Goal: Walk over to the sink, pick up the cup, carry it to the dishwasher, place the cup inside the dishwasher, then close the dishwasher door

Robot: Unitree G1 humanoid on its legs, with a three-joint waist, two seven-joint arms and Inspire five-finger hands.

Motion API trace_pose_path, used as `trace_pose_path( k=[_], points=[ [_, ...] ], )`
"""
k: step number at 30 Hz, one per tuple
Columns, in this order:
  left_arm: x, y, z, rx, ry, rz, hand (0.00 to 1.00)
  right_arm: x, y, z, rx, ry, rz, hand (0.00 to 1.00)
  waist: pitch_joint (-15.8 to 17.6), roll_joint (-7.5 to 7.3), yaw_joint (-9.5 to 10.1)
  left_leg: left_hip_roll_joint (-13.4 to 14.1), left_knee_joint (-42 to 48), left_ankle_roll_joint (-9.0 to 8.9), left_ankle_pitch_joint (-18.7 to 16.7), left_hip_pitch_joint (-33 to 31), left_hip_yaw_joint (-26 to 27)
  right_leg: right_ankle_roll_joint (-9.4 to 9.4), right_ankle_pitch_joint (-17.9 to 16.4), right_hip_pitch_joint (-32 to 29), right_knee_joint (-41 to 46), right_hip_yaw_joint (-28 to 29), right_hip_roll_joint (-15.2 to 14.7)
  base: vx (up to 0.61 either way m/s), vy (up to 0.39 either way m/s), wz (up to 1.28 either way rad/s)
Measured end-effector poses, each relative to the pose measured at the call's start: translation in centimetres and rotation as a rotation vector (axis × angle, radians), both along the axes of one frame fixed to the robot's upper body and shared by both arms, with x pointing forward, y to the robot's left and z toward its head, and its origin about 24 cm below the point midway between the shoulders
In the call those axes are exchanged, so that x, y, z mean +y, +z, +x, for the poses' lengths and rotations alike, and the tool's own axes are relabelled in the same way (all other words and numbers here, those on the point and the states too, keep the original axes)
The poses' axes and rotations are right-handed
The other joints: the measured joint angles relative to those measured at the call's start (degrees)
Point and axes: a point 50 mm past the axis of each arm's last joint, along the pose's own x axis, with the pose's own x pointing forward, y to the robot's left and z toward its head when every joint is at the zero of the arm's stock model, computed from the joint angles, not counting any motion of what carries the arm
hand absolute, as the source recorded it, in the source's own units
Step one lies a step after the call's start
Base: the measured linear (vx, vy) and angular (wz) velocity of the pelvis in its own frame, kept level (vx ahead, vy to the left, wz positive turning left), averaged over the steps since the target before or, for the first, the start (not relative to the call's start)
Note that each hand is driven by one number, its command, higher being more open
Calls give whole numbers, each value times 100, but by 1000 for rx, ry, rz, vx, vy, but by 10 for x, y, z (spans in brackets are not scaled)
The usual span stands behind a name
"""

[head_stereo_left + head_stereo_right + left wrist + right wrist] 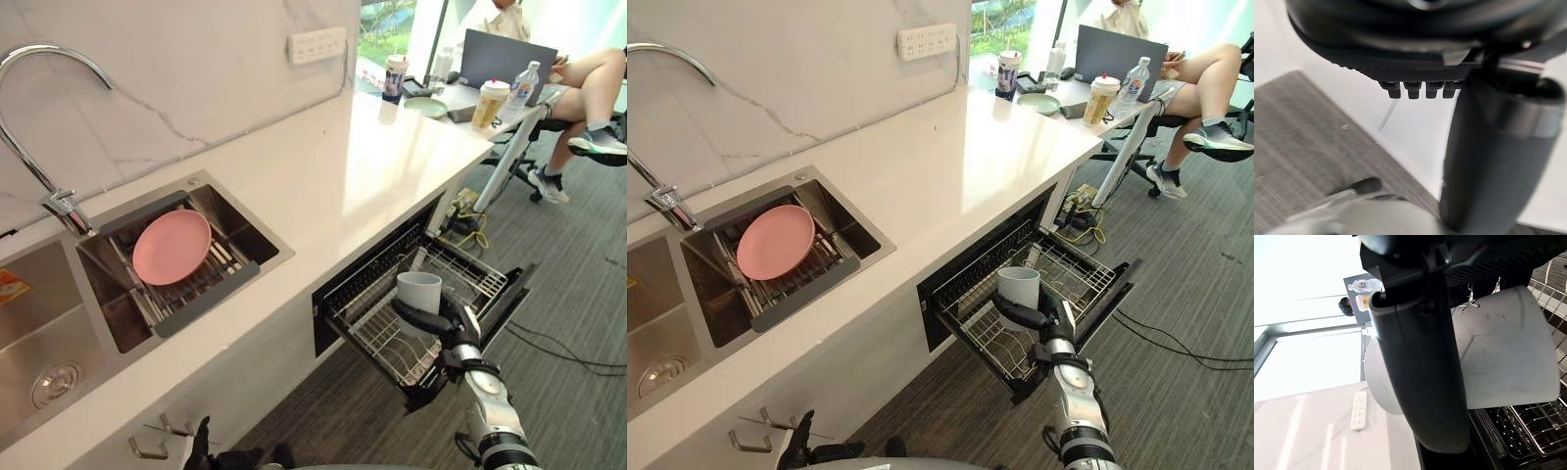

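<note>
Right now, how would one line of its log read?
step: placing cup | right hand: curled round cup, over pulled-out dishwasher rack | left hand: low by cabinet | dishwasher door: open

The cup (419,291) is pale grey-white, possibly faintly veined, though the close view is poor. The right hand (443,321) is black. The plate (171,246) is pink and the sink (39,313) steel-grey. The table (333,166) is white, the wall (186,69) white marble with grey veins, and the floor (578,392) grey with fine stripes.
</note>
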Motion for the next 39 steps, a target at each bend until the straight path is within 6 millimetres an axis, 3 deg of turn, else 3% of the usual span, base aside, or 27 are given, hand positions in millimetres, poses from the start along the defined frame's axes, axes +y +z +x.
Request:
trace_pose_path(
  k=[8,12,15,16,21,25,31,32,39],
  points=[
    [5,-6,-18,79,108,-27,100,-28,-3,5,148,69,-182,0,165,-6,149,-80,-5,10,7,20,-248,52,-144,86,209,-230,-89,0,32,17],
    [7,-9,-25,132,124,-84,100,-41,5,24,210,57,-224,0,413,58,175,-90,-3,67,63,-188,-310,34,-138,-118,287,-267,-101,-29,48,7],
    [7,-9,-14,101,154,-145,100,-54,22,41,199,16,-261,0,744,131,202,-87,26,116,210,-511,-453,-26,-94,-375,361,-386,-86,-34,27,21],
    [7,-9,-7,77,168,-169,100,-61,31,48,184,-5,-280,0,959,164,290,-89,33,121,265,-611,-476,-65,-65,-473,382,-401,-73,-70,35,13],
    [11,-6,6,13,244,-221,100,-74,58,64,122,-67,-322,0,1592,164,472,-72,33,120,413,-1043,-744,-147,-46,-772,454,-628,-20,-50,6,24],
    [15,-6,7,-14,340,-251,100,-76,61,65,110,-82,-320,0,1954,99,619,-89,28,110,453,-1199,-935,-210,-86,-852,515,-622,-15,-9,3,24],
    [21,-2,21,-67,350,-256,100,-73,65,72,86,-55,-301,0,2251,71,733,-91,9,102,535,-1440,-1090,-281,-145,-1056,596,-458,-19,-12,5,13],
    [22,-2,23,-72,347,-254,100,-73,65,72,77,-66,-284,100,2282,54,762,-91,8,99,539,-1457,-1099,-260,-162,-1069,601,-457,-22,0,0,0],
    [21,2,39,-106,298,-249,100,-66,77,85,17,-39,-266,100,2372,9,789,-76,30,69,572,-1612,-1175,-215,-300,-1257,765,-471,-19,10,-6,2]
  ],
)
